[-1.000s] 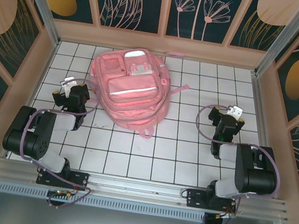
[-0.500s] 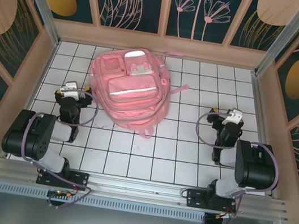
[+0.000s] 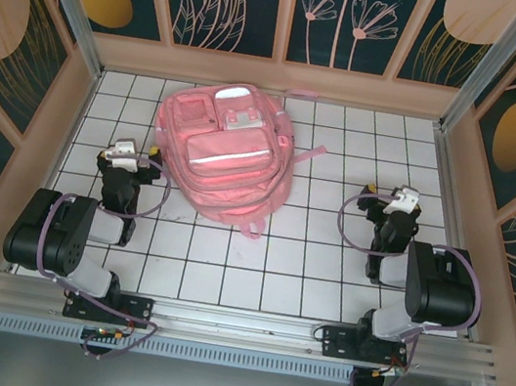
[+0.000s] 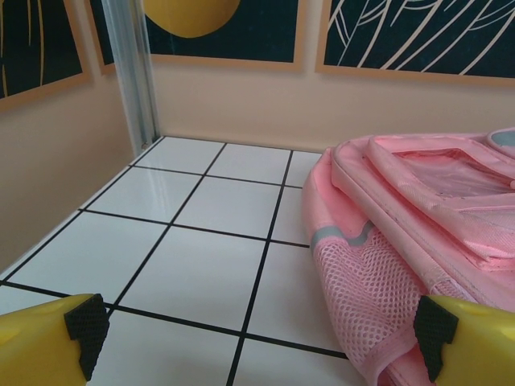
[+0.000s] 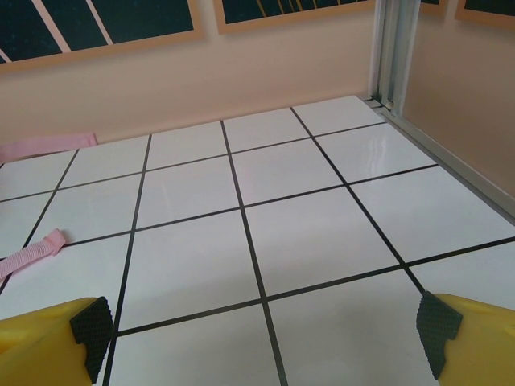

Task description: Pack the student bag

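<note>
left gripper (image 4: 261, 328) and right gripper (image 5: 264, 323), both spread wide and empty, flank the student bag (image 3: 220, 152).

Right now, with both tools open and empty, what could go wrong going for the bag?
1. The left tool sits close beside the student bag; advancing could snag the mesh side pocket.
2. The loose straps trail toward the right tool and could catch on it.

Folded low on both sides, with elbows back by the bases and forearms stretched forward. Holding the left gripper (image 3: 127, 154) spread wide, clasping nothing, with 2 yellow fingers (image 4: 44, 342) tipped in black. Holding the right gripper (image 3: 393, 202) equally wide, likewise bare.
</note>
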Robot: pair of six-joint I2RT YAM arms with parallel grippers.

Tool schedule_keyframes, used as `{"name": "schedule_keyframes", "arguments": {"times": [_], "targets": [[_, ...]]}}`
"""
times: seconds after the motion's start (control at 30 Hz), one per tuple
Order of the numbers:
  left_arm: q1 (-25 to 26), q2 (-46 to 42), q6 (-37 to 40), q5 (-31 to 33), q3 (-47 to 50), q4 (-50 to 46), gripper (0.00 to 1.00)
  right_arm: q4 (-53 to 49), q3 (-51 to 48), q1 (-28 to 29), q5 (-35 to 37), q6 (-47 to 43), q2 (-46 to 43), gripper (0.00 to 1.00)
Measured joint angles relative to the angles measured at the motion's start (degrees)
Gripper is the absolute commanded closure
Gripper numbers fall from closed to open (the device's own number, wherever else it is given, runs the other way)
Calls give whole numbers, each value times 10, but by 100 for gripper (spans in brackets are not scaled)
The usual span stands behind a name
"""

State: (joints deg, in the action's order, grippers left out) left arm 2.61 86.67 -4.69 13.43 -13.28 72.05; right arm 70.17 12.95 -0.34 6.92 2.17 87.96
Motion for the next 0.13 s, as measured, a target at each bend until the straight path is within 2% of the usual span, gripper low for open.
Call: {"name": "schedule_keyframes", "arguments": {"times": [0.13], "targets": [[0, 0, 0, 0, 0, 0, 1, 0, 0, 0, 0, 0, 0, 1]]}}
